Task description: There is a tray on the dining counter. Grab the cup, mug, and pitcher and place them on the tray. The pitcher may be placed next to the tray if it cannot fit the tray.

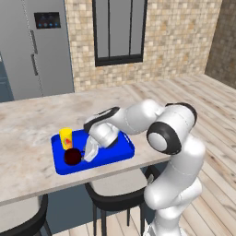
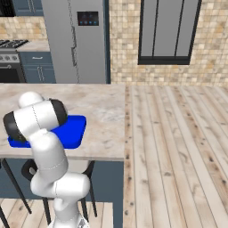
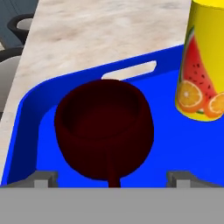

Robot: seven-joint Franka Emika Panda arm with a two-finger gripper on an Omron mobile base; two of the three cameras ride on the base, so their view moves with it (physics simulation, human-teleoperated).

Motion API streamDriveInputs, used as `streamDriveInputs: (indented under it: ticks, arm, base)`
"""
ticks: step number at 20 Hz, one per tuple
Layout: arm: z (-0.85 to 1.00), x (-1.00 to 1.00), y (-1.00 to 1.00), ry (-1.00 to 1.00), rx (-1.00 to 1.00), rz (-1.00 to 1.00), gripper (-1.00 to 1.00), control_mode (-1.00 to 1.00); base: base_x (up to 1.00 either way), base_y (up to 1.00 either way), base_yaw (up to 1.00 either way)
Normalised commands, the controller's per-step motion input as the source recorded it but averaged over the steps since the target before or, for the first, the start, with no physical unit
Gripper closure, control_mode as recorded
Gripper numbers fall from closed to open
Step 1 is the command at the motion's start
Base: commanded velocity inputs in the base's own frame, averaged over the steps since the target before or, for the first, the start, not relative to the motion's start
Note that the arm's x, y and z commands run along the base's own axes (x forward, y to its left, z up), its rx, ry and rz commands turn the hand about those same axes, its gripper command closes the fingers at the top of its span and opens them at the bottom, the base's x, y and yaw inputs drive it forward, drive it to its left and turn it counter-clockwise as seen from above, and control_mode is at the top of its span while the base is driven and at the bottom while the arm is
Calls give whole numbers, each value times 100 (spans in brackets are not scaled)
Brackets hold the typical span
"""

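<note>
A bright-blue tray [image 1: 120, 148] [image 2: 75, 130] [image 3: 39, 113] lies near the front edge of the dining counter [image 1: 27, 120] [image 2: 104, 111]. On it stand the yellow cup [image 1: 66, 137] [image 3: 203, 65], with fruit pictures on its side, and the dark maroon mug [image 1: 72, 157] [image 3: 104, 124]. The mug's handle points toward my hand. My gripper [image 1: 90, 152] [image 3: 113, 178] hovers just right of the mug, open, with its fingertips [image 3: 46, 178] wide apart on either side of the handle and nothing held. The pitcher is out of view.
Dark stools [image 1: 115, 192] stand under the counter's front edge. A grey fridge [image 1: 41, 46] [image 2: 78, 40] is behind the counter, and a stove [image 2: 10, 55] stands at far left. A wooden floor [image 2: 178, 142] lies to the right.
</note>
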Motion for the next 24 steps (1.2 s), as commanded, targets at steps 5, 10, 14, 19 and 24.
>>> streamDriveInputs:
  ticks: [5, 10, 14, 19, 24]
  arm:
    - [69, -22, -5, 0, 0, 0, -100, -100]
    - [83, -58, -9, 0, 0, 0, -100, -100]
    - [56, -100, -17, 0, 0, 0, -100, -100]
    - [77, -85, -33, 9, 2, -17, -100, -100]
    - [83, -85, -49, 21, 9, -35, -100, -100]
  base:
    - [0, 0, 0]
    - [0, 0, 0]
    - [0, 0, 0]
    - [0, 0, 0]
    - [0, 0, 0]
